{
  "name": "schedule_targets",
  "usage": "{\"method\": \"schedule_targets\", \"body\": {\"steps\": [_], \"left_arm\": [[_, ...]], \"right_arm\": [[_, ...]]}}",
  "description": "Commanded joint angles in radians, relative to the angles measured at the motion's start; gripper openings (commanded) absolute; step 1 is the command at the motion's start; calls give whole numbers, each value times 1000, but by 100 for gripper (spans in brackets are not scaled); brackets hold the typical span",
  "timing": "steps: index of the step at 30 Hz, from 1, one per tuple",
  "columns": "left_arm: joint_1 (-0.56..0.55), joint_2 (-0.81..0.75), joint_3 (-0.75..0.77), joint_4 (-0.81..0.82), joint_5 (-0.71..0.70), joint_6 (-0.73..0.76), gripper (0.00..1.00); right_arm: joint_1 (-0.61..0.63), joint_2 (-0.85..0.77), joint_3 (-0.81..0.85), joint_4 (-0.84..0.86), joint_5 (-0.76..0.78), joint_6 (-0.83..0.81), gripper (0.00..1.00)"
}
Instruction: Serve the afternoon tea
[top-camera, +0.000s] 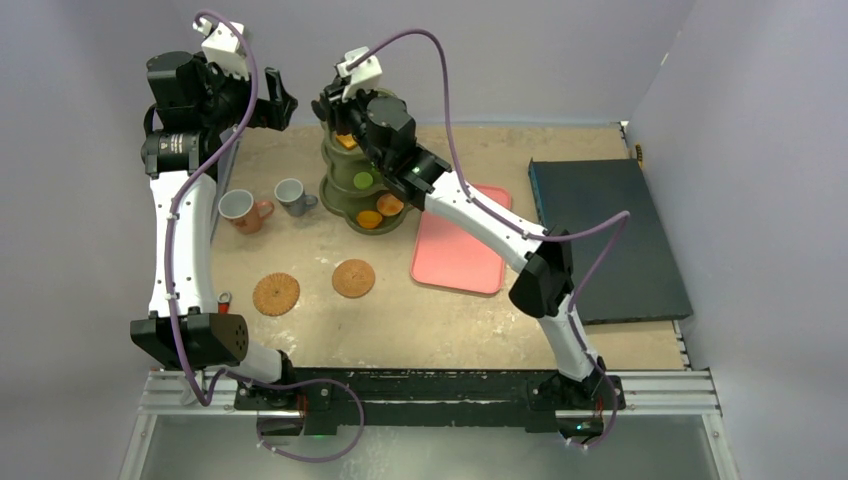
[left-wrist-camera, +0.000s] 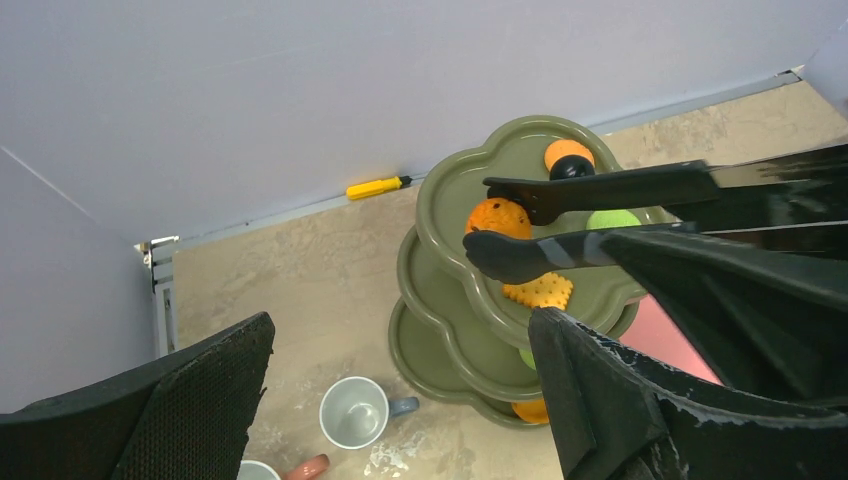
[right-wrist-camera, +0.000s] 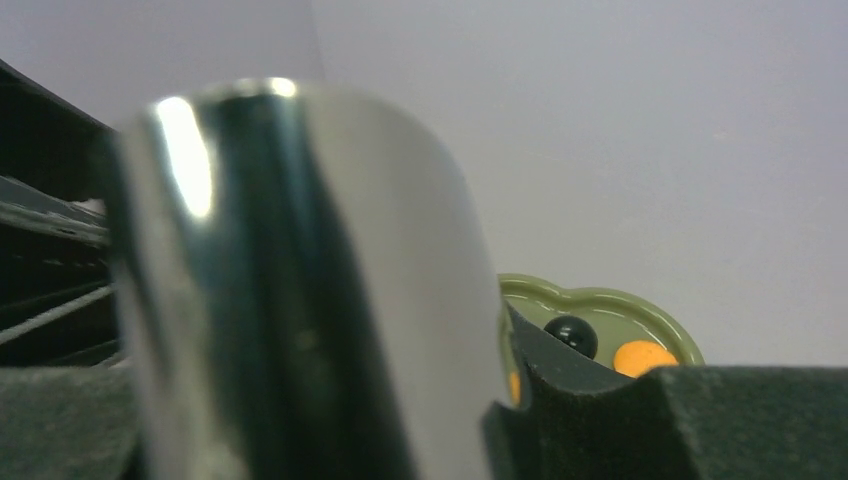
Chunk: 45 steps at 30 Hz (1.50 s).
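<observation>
My right gripper is closed partway around the black tongs, whose tips flank a round orange pastry on the top tier of the olive stand. My left gripper gapes wide, holding nothing, near the stand.

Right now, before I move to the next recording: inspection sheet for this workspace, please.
Surface: tan mottled table.
Job's things: olive stand carrying pastries; terracotta cup and grey-blue cup to its left; two brown coasters, nothing on them.
Clutter: pink tray; yellow-handled tool at the wall foot.
Grippers: left gripper open, empty; right gripper shut on black tongs, tips either side of an orange pastry on the top tier.
Cables: purple cables looped along both arms.
Surroundings: plain walls; dark slab at right.
</observation>
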Motion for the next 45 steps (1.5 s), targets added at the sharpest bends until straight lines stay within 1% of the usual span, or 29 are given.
{"method": "schedule_targets", "body": {"steps": [1,12,19,25,31,35,41,45], "left_arm": [[15,-17,33,7,-4,-10,99],[19,-21,9,15,-4,-7,99],[20,-25,3,17,-4,-2,99],[22,-25,4,21,-2,-7,99],[23,-26,4,22,-1,-8,99],[25,-28,7,19,-3,-6,99],[25,-31,7,18,-1,-8,99],[26,-30,8,13,-4,-3,99]], "right_arm": [[3,25,78,76,7,-90,40],[-30,82,97,115,37,-108,41],[-39,89,95,134,44,-117,43],[-44,92,92,128,44,-118,47],[-48,83,77,131,36,-106,55],[-47,77,75,132,34,-102,57],[-47,29,70,142,40,-111,55],[-50,-60,50,135,48,-131,54]]}}
